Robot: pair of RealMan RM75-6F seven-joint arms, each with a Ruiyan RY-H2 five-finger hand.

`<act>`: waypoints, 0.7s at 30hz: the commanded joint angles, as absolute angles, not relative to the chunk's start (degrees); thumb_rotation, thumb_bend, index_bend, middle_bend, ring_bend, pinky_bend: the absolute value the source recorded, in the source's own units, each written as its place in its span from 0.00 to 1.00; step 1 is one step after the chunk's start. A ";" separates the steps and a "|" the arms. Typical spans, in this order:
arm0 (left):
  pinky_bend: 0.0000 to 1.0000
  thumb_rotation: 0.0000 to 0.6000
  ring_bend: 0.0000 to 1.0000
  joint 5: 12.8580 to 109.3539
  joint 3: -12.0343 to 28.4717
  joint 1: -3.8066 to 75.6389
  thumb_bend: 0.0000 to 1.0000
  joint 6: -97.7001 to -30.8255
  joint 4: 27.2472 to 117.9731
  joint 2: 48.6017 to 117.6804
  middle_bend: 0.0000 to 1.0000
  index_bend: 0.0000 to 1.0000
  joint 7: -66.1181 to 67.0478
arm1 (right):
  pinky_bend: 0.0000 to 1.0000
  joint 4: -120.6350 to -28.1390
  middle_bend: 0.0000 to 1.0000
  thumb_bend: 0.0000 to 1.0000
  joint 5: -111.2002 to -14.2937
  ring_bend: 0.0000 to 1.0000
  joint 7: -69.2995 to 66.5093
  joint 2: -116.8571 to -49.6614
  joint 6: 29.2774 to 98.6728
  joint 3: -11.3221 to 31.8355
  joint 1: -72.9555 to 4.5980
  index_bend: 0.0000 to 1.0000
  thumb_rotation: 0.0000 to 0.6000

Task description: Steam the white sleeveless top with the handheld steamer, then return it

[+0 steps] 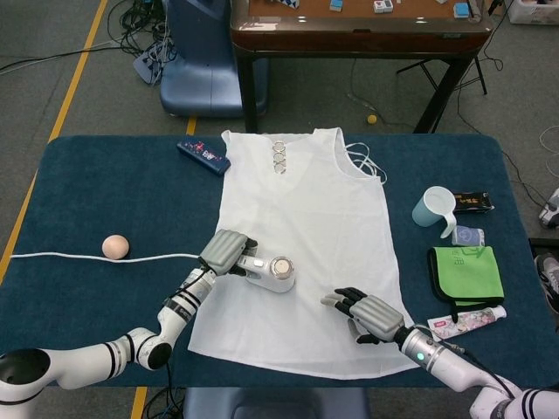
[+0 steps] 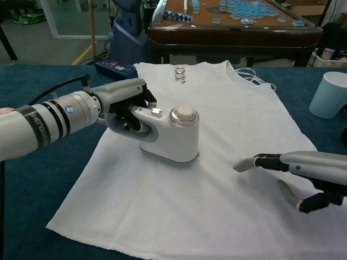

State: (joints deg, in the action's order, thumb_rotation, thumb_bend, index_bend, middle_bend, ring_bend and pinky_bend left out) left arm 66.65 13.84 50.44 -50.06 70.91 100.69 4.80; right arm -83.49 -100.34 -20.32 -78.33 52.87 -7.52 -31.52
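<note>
On the black band of the left arm (image 2: 38,122), in the chest view, white capital letters run sideways, seemingly "HENGU", though too small to be sure. Print on the dark blue packet (image 1: 203,156) and the tube (image 1: 467,322) is illegible

Lab floor (taped lines (image 1: 77,74), loose cables (image 1: 140,17))

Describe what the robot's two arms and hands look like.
Left hand: grey shell plates over black fingers. Left arm: silver-white cylinders with black bands, grey lettering and a small blue dot. Right hand: grey back, black fingers, pale tips. Right arm: white with a green-lit wrist.
</note>
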 commanded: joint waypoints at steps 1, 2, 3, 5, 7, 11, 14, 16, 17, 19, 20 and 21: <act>0.71 1.00 0.71 67.33 13.56 50.83 0.32 -50.12 69.42 101.85 0.85 0.87 4.67 | 0.02 -82.41 0.11 0.84 -100.13 0.02 -20.84 -79.24 52.75 -8.19 -31.64 0.00 0.98; 0.71 1.00 0.71 67.65 13.40 50.90 0.32 -50.20 68.76 102.31 0.85 0.87 4.55 | 0.02 -81.90 0.11 0.84 -100.02 0.02 -21.02 -79.62 52.77 -8.39 -31.66 0.00 0.98; 0.71 1.00 0.71 67.86 13.28 50.94 0.32 -50.21 68.28 102.63 0.85 0.87 4.43 | 0.02 -81.52 0.11 0.84 -99.95 0.02 -21.11 -79.89 52.81 -8.53 -31.65 0.00 0.98; 0.71 1.00 0.71 68.28 13.04 51.00 0.32 -50.17 67.33 103.24 0.85 0.87 4.09 | 0.02 -80.84 0.11 0.84 -99.84 0.02 -21.21 -80.37 52.98 -8.84 -31.65 0.00 0.98; 0.71 1.00 0.71 68.70 12.78 51.00 0.32 -50.13 66.60 103.62 0.85 0.87 3.81 | 0.02 -80.42 0.11 0.84 -99.87 0.02 -21.09 -80.67 53.33 -9.13 -31.62 0.00 0.98; 0.71 1.00 0.71 69.77 12.25 50.77 0.32 -50.48 66.05 103.63 0.85 0.87 3.40 | 0.02 -80.24 0.11 0.84 -99.95 0.02 -20.68 -80.85 54.04 -9.63 -31.55 0.00 0.98; 0.71 1.00 0.71 70.36 11.96 50.51 0.32 -50.69 65.85 103.19 0.85 0.87 3.20 | 0.02 -80.36 0.11 0.84 -99.93 0.02 -20.55 -80.77 54.50 -9.96 -31.53 0.00 0.98; 0.71 1.00 0.71 70.33 11.98 50.34 0.32 -50.63 65.66 102.91 0.85 0.87 2.99 | 0.02 -80.47 0.11 0.84 -99.92 0.02 -20.49 -80.69 54.71 -10.12 -31.56 0.00 0.98; 0.71 1.00 0.71 70.18 12.09 50.26 0.32 -50.53 65.45 102.79 0.85 0.87 2.84 | 0.02 -80.54 0.11 0.84 -99.88 0.02 -20.39 -80.62 54.78 -10.22 -31.59 0.00 0.98; 0.71 1.00 0.71 69.83 12.45 50.28 0.32 -50.35 64.98 102.78 0.85 0.87 2.59 | 0.02 -80.64 0.11 0.84 -99.80 0.02 -20.23 -80.58 54.79 -10.35 -31.67 0.00 0.98; 0.71 1.00 0.71 69.57 12.78 50.39 0.32 -50.15 64.54 102.90 0.85 0.87 2.29 | 0.02 -80.73 0.11 0.84 -99.74 0.02 -20.12 -80.56 54.72 -10.44 -31.75 0.00 0.98; 0.71 1.00 0.71 69.32 13.03 50.49 0.32 -49.87 64.17 103.01 0.85 0.87 2.03 | 0.02 -80.79 0.11 0.84 -99.68 0.02 -20.03 -80.56 54.69 -10.50 -31.79 0.00 0.98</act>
State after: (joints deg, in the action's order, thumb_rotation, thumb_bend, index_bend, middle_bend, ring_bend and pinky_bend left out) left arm 69.55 12.79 50.40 -50.10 64.45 102.91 2.26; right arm -80.78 -99.69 -20.03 -80.56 54.71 -10.49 -31.77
